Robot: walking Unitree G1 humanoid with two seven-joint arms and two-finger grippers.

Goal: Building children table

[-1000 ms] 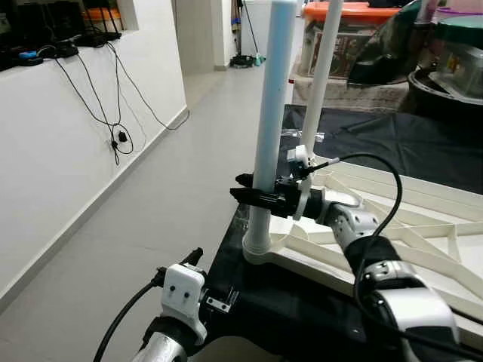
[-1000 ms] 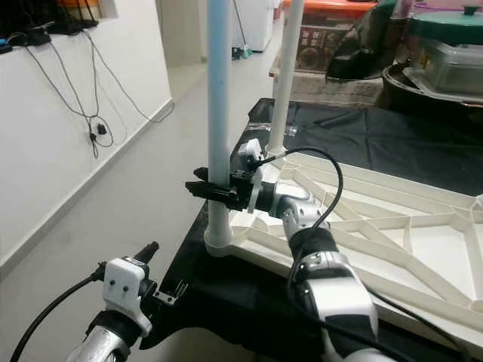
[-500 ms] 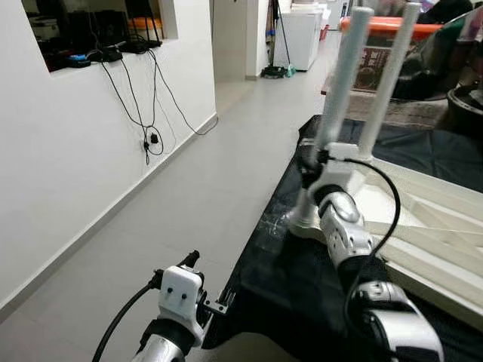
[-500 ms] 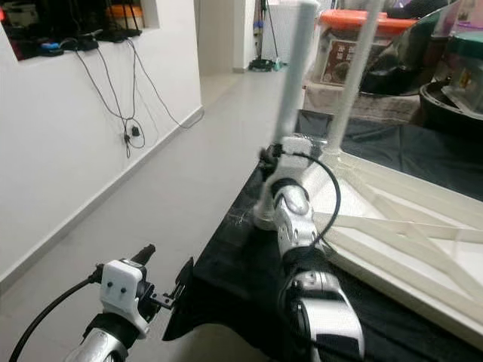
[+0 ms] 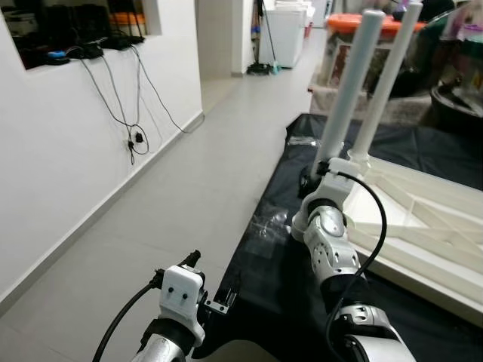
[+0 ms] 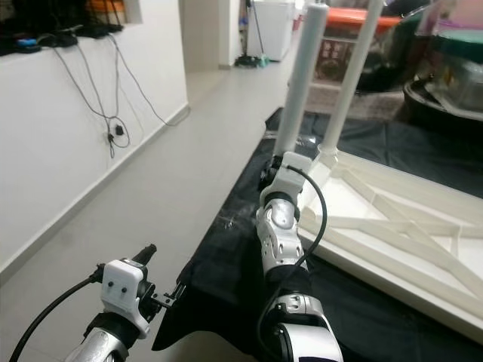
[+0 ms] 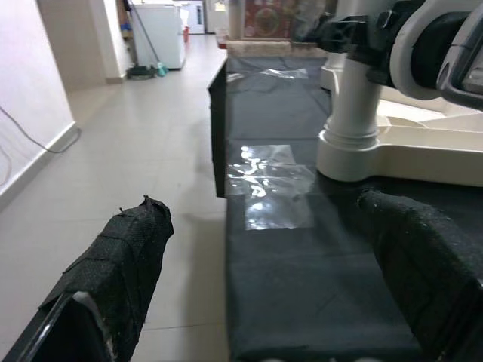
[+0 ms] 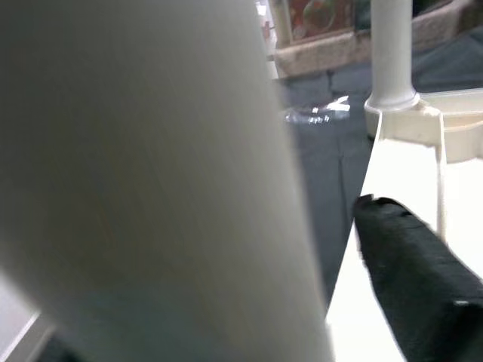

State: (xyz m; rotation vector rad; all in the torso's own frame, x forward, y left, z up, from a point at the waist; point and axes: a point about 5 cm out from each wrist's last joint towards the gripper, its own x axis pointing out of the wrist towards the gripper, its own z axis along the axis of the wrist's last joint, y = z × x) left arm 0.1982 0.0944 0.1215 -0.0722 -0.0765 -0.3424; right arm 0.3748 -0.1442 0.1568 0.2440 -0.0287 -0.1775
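The white children's table top (image 5: 423, 219) lies upside down on a black cloth (image 5: 275, 249). Two white legs stand up from it: a near leg (image 5: 349, 83) and a far leg (image 5: 389, 72). My right gripper (image 5: 308, 181) is open at the near leg just above its base collar (image 7: 351, 143). In the right wrist view the near leg (image 8: 151, 173) sits right against the camera, with one black finger (image 8: 411, 264) beside it. My left gripper (image 7: 264, 241) hangs open, low at the front-left corner of the cloth, with nothing between its fingers.
A grey tiled floor (image 5: 189, 173) runs along the left. Beside it is a white wall with dangling cables (image 5: 136, 139). Storage boxes with an orange lid (image 5: 355, 21) stand behind the table. A shiny tape patch (image 7: 272, 185) lies on the cloth near its edge.
The table top has turned and shifted as my right arm moved. My right gripper has moved and turned at the near leg, and my left arm keeps its place.
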